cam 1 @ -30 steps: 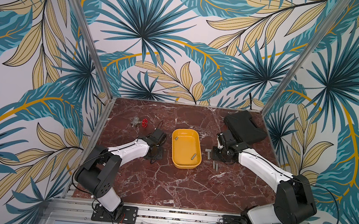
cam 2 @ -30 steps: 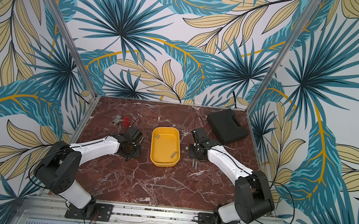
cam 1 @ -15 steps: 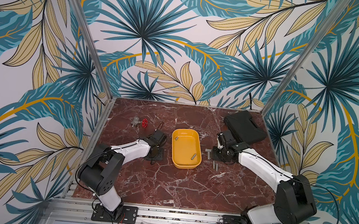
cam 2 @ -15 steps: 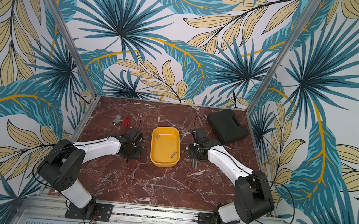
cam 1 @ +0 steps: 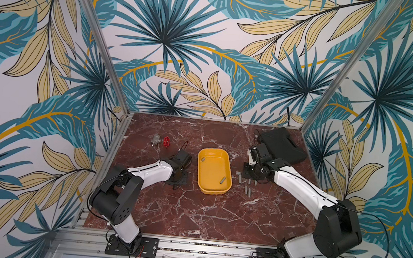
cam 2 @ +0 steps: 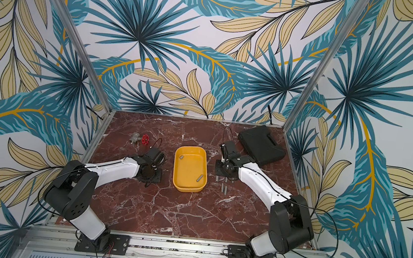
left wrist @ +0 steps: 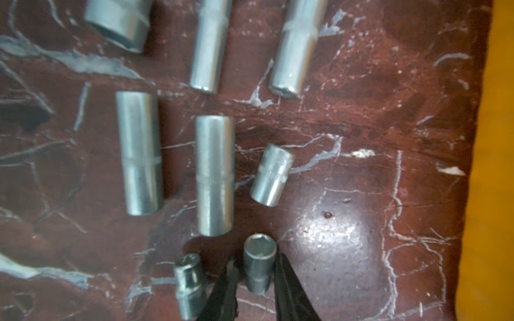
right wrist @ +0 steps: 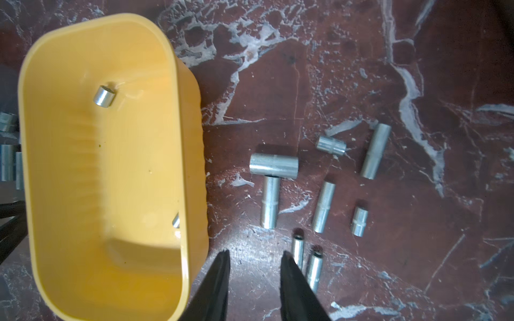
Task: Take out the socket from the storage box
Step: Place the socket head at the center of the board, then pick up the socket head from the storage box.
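Socket stands upright inside slightly parted left end effector; right end effector open.

Robot lab booth: leaf-print walls, aluminium frame posts, marble-look tabletop, base rail.

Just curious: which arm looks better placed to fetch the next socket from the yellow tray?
Probably right: the right gripper is open, empty, beside the yellow tray near a socket inside it; the left gripper straddles a tabletop socket.
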You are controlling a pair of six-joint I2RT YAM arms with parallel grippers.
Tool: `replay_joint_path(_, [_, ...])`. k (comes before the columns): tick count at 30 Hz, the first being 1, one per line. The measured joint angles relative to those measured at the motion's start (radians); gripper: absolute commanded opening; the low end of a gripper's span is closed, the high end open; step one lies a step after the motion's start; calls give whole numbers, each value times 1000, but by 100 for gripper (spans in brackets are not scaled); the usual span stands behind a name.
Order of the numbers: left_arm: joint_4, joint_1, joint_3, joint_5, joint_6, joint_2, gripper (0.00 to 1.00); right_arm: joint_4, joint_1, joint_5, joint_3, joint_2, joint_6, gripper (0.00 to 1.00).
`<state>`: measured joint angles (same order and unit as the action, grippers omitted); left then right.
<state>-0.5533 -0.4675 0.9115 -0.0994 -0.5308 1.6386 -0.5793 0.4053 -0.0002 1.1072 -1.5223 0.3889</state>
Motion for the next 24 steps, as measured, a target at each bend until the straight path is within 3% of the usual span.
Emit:
replay_joint_path(10, [-61,0,20,-45,14,-111,30,3,61,-43,197,-139,-19,37])
replay_joint_path(24, [-92,13,58,-104,36,-224,34,61,175,-97,493,-548,-84,37])
